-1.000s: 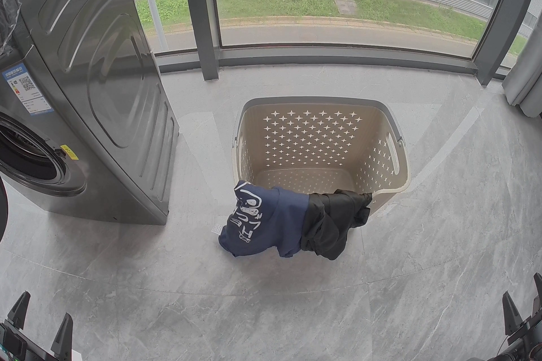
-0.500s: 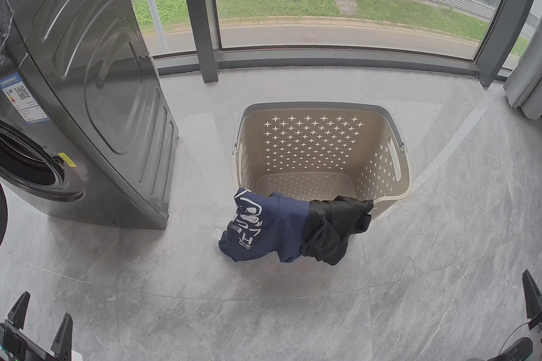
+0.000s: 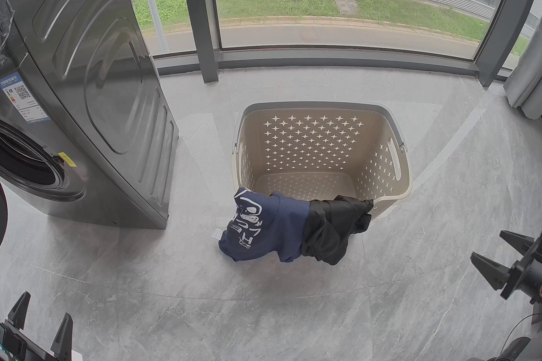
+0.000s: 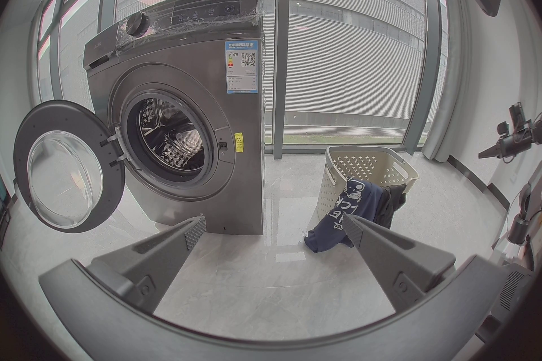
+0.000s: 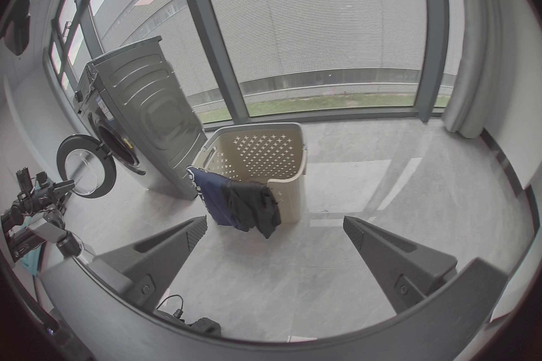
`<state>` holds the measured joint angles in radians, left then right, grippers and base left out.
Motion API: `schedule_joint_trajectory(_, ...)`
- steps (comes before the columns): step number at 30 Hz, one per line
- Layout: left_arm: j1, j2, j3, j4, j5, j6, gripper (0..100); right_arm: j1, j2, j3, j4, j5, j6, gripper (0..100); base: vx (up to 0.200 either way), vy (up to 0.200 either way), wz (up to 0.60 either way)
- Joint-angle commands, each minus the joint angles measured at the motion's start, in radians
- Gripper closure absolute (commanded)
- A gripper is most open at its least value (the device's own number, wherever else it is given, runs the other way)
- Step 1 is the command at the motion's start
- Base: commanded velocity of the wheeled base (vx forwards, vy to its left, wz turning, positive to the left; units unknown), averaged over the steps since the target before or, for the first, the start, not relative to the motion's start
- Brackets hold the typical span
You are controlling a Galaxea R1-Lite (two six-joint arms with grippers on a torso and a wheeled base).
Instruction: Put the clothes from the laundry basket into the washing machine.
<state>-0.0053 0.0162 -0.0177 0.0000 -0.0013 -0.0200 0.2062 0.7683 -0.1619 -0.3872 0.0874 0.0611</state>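
Two pieces of clothing hang over the near rim of the laundry basket [image 3: 316,106]: a blue shirt [image 3: 262,221] and a black top [image 3: 333,224], touching each other. My left pincer [image 3: 44,317] is wide open and holds nothing, well apart from the basket. My right pincer [image 3: 490,246] is wide open too (nothing in it). The washing machine [image 3: 101,69] stands left of the basket, its round door [image 4: 68,167] open.

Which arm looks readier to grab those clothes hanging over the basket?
Probably the right. The right gripper, open, sits nearer the black garment draped over the laundry basket rim; the left gripper, also open, sits farther off, on the washing machine side.
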Motion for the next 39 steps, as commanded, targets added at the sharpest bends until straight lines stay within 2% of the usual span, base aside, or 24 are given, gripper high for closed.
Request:
schedule_joint_trajectory(1,-0.001,-0.015,0.018,0.0,0.0,-0.008,0,0.125,0.456,0.019,-0.285,0.008,0.014,0,0.0,0.0,0.0)
schedule_joint_trajectory(6,-0.001,-0.015,0.018,0.0,0.0,-0.008,0,0.156,0.588,0.007,-0.377,0.006,0.045,0,0.0,0.0,0.0)
schedule_joint_trajectory(12,-0.001,-0.015,0.018,0.002,0.001,-0.009,0,0.162,0.674,-0.033,-0.42,0.006,0.045,0,0.0,0.0,0.0)
schedule_joint_trajectory(16,-0.001,-0.015,0.018,0.002,0.0,-0.009,0,0.202,0.753,-0.034,-0.487,0.003,0.051,0,0.0,0.0,0.0)
schedule_joint_trajectory(19,-0.001,-0.015,0.016,0.002,0.0,-0.008,0,0.223,0.781,-0.033,-0.521,-0.023,0.072,0,0.0,0.0,0.0)
schedule_joint_trajectory(20,-0.001,-0.015,0.016,0.002,0.0,-0.008,0,0.259,0.813,-0.033,-0.555,-0.058,0.098,0,0.0,0.0,0.0)
schedule_joint_trajectory(22,-0.001,-0.015,0.018,0.002,0.0,-0.008,0,0.292,0.841,-0.031,-0.598,-0.092,0.129,0,0.0,0.0,0.0)
schedule_joint_trajectory(25,-0.001,-0.015,0.016,0.002,0.001,-0.009,0,0.325,0.891,-0.033,-0.644,-0.117,0.158,0,0.0,0.0,0.0)
schedule_joint_trajectory(33,-0.001,-0.015,0.016,0.002,0.001,-0.009,0,0.345,1.03,-0.057,-0.779,-0.16,0.16,0,0.0,0.0,0.0)
schedule_joint_trajectory(36,-0.001,-0.015,0.018,0.002,0.001,-0.009,0,0.348,1.106,-0.097,-0.858,-0.189,0.154,0,0.0,0.0,0.0)
schedule_joint_trajectory(39,-0.001,-0.015,0.018,0.002,0.001,-0.009,0,0.36,1.157,-0.136,-0.888,-0.193,0.154,0,0.0,0.0,0.0)
